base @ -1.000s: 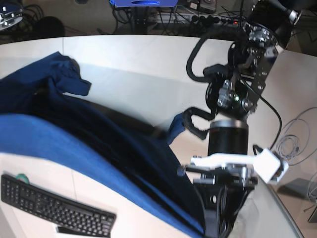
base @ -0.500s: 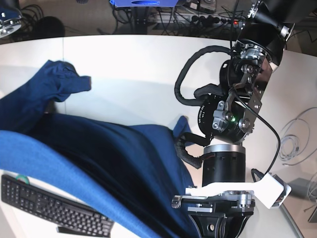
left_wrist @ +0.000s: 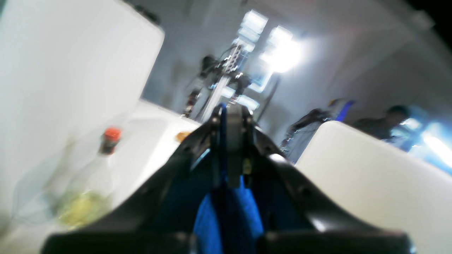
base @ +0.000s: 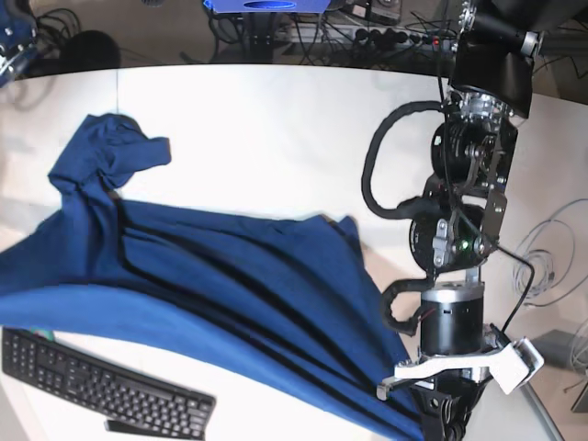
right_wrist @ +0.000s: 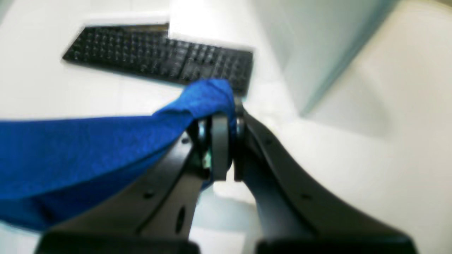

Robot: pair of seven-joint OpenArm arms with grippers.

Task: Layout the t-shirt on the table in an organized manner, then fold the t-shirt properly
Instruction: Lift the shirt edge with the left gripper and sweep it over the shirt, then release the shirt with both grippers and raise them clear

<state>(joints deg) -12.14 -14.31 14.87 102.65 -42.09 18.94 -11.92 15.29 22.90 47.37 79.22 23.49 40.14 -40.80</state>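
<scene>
T-shirt (base: 211, 285) hangs stretched across the near half of the table (base: 276, 119), dark navy, pulled into long diagonal folds running from upper left to lower right in the base view; one bunched sleeve end lies on the white top at upper left, the rest spreads as a broad sheet toward the near edge. Left gripper (left_wrist: 229, 120) has its jaws pressed together with a thin line of blue cloth showing between them and more blue fabric bunched below, so it is clamped on the t-shirt; in the base view this arm (base: 459, 276) stands at the right, its wrist at the shirt's lower right corner. Right gripper (right_wrist: 220, 123) is likewise closed tight on a corner of the t-shirt, the fabric wrapping over its tips and trailing off to the left as a taut blue band. Black keyboard (base: 101, 381) sits on the table at the lower left, just beside the shirt's near edge; the right wrist view shows it beyond the pinched corner. Both wrist views are blurred; the left one shows a clear bottle (left_wrist: 88, 183) with a red cap at its left
</scene>
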